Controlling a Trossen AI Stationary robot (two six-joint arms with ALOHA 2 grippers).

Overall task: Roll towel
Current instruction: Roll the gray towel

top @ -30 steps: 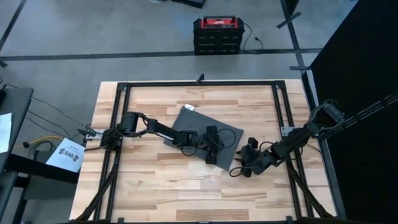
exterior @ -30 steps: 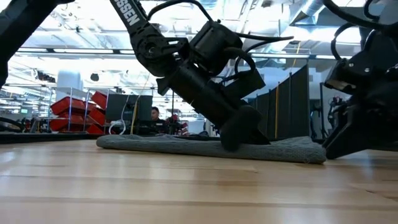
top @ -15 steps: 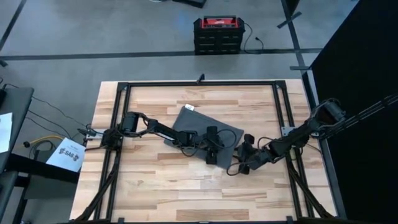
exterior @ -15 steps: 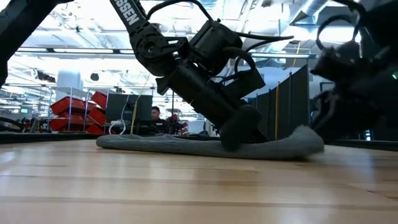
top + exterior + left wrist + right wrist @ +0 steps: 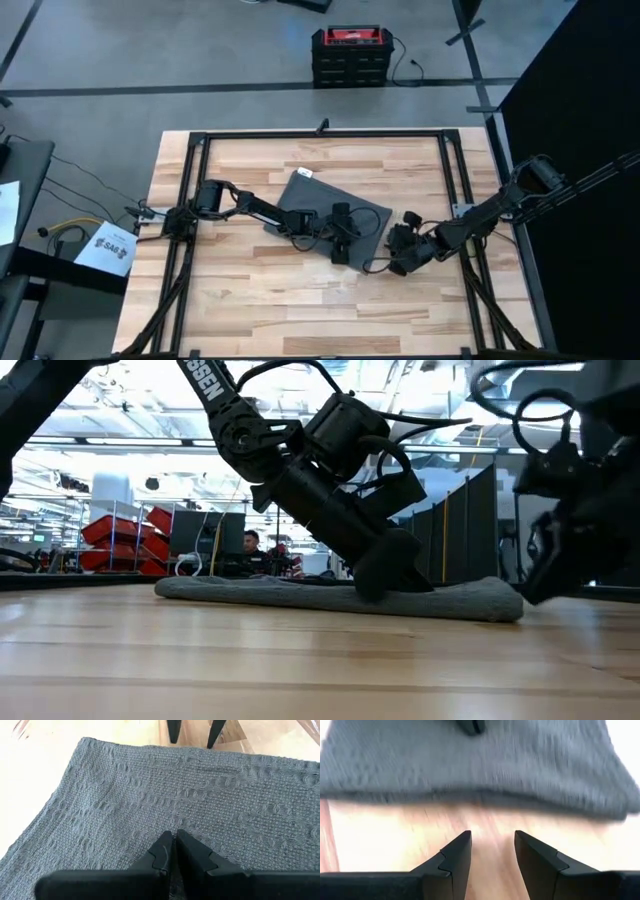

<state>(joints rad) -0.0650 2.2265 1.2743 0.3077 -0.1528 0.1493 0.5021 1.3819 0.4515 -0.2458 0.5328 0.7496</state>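
Note:
The dark grey towel (image 5: 318, 205) lies flat and spread on the wooden table, with its white tag (image 5: 304, 172) at the far corner. My left gripper (image 5: 343, 245) is shut, its tips down on the towel (image 5: 100, 810) near the near-right part. In the low view this left gripper (image 5: 385, 575) slants down onto the towel (image 5: 250, 592). My right gripper (image 5: 398, 252) stands open over bare wood just off the towel's right edge (image 5: 470, 795). The right gripper (image 5: 492, 840) has nothing between its fingers. My left gripper presses its shut fingertips (image 5: 175, 842) down on the towel's top surface (image 5: 175, 822), inside the near-right part. The fingers slant down from the table's left. The towel lies flat on the table under them.
A black frame rail (image 5: 320, 133) runs round the table top. A red and black box (image 5: 350, 50) stands on the floor beyond the far edge. Bare wood (image 5: 300, 310) stretches along the near side. The room shows beyond the table in the low view.
My right gripper has moved a little toward the table's far edge, alongside the towel's right edge. That end of the towel rose briefly and now lies flat again. The rest of the towel has stayed in place.

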